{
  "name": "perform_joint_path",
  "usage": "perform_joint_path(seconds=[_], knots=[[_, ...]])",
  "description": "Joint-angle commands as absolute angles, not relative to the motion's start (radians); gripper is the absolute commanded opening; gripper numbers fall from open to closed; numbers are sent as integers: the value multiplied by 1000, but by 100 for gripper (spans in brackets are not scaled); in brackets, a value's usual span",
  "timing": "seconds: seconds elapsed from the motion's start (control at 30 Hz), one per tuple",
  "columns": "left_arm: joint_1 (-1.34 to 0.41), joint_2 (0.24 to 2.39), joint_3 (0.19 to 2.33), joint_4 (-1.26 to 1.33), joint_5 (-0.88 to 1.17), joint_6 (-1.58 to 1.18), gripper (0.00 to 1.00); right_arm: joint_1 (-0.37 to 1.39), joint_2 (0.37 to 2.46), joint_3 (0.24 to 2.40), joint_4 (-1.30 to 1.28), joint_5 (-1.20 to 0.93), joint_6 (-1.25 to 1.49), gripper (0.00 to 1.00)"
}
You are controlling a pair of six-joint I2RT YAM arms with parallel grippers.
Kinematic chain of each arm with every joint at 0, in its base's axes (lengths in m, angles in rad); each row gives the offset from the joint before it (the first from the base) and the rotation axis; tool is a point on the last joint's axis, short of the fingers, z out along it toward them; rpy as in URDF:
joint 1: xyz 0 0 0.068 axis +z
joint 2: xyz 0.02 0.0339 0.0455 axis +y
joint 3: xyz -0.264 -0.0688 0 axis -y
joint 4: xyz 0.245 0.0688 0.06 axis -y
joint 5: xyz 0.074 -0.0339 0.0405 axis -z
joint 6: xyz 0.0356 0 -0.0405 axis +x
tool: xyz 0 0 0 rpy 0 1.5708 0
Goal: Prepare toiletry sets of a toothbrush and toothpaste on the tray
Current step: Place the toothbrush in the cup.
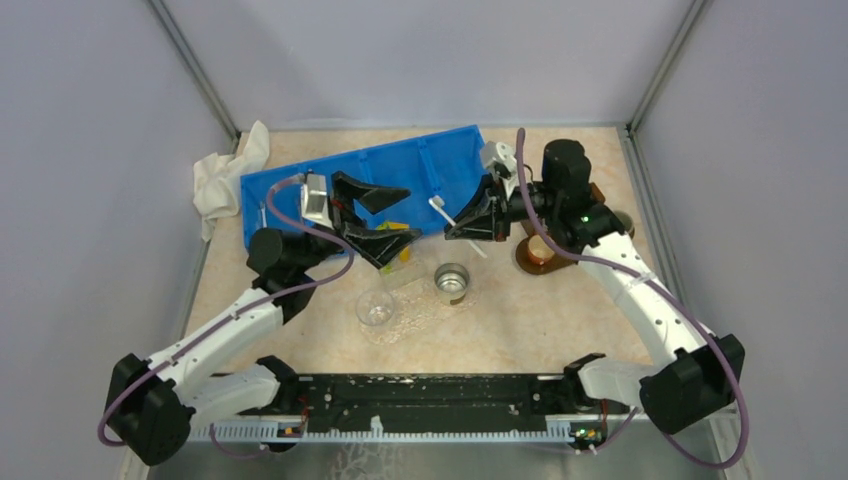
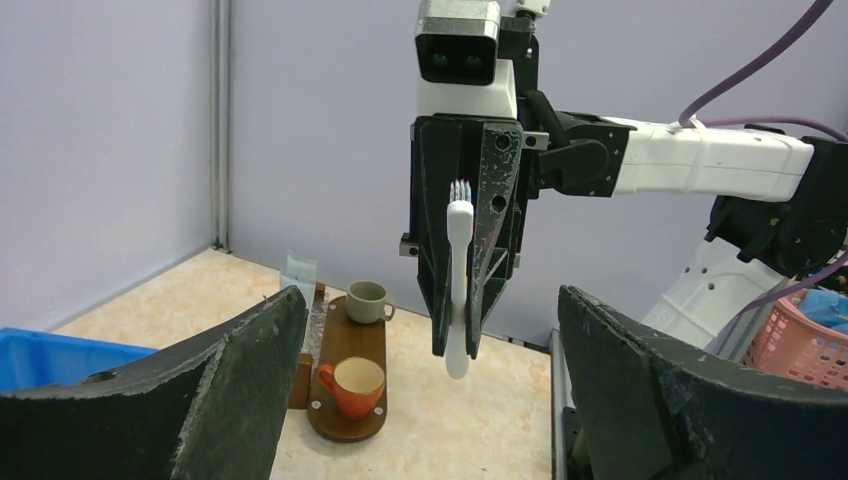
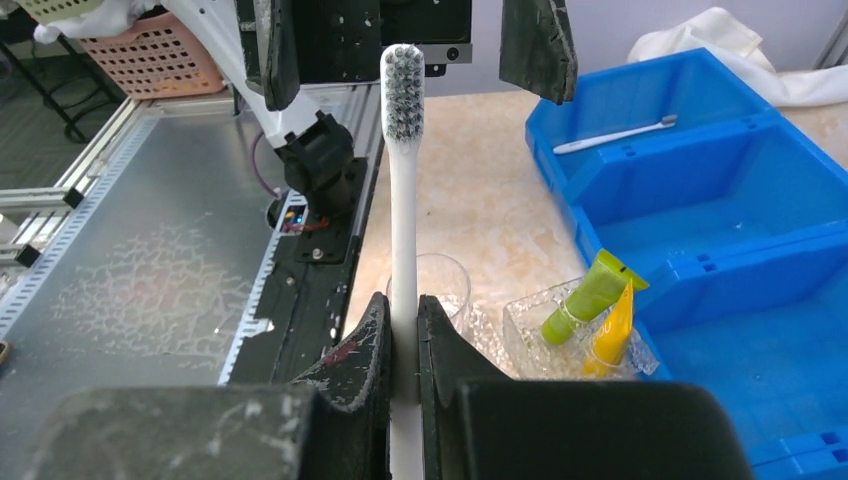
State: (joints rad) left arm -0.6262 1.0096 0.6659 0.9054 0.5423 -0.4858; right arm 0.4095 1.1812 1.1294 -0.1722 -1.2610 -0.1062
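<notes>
Toothbrush (image 3: 403,180) pinched mid-handle in closed right gripper (image 3: 403,335), head free, probably for handover to facing left gripper (image 1: 383,218), spread wide, empty; toothpaste tubes (image 3: 590,295) lying in clear tray (image 3: 515,318).

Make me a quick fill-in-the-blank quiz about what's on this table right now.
The right hand clamps the thin white plastic toothbrush by its ____.
The left hand stands ____.
The short green squeeze tube lies beside a ____ one in the clear tray.
A second white toothbrush lies in the ____ divided plastic bin.
Missing words: handle; open; yellow; blue.
</notes>
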Motion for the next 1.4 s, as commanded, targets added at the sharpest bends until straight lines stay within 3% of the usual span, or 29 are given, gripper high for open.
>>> perform_joint_path(seconds=[0.0, 0.23, 0.5, 0.7, 0.83, 0.9, 0.93, 0.97, 1.0, 1.03, 1.17, 1.2, 1.27, 1.37], knots=[[-623, 1046, 691, 1003, 557, -466, 98, 403, 1194, 1173, -17, -1263, 24, 0], [-623, 1115, 628, 1226, 600, -586, 92, 403, 1216, 1106, 141, -1260, 148, 0], [-629, 1295, 703, 1409, 659, -780, 70, 423, 1215, 1034, 266, -1255, 214, 0], [-666, 1351, 724, 1449, 641, -788, 62, 448, 1222, 1012, 270, -1233, 203, 0], [-692, 1348, 742, 1361, 617, -728, 42, 466, 1229, 1011, 250, -1226, 181, 0], [-698, 1342, 746, 1320, 607, -701, 23, 476, 1228, 1012, 232, -1225, 166, 0], [-698, 1339, 746, 1307, 603, -692, 8, 477, 1227, 1012, 227, -1224, 161, 0], [-698, 1329, 742, 1293, 595, -685, 0, 477, 1225, 1010, 222, -1224, 157, 0], [-698, 1319, 734, 1282, 587, -673, 0, 477, 1221, 1009, 214, -1225, 148, 0], [-698, 1299, 725, 1269, 578, -662, 0, 477, 1216, 1008, 199, -1225, 134, 3], [-698, 1186, 675, 1155, 534, -589, 0, 476, 1176, 1009, 36, -1214, -28, 54], [-698, 1148, 664, 1103, 525, -563, 0, 473, 1158, 1012, -17, -1203, -83, 61], [-698, 1068, 643, 980, 499, -501, 0, 451, 1131, 1016, -97, -1178, -172, 70], [-698, 932, 620, 741, 429, -419, 0, 413, 1096, 1016, -172, -1158, -252, 74]])
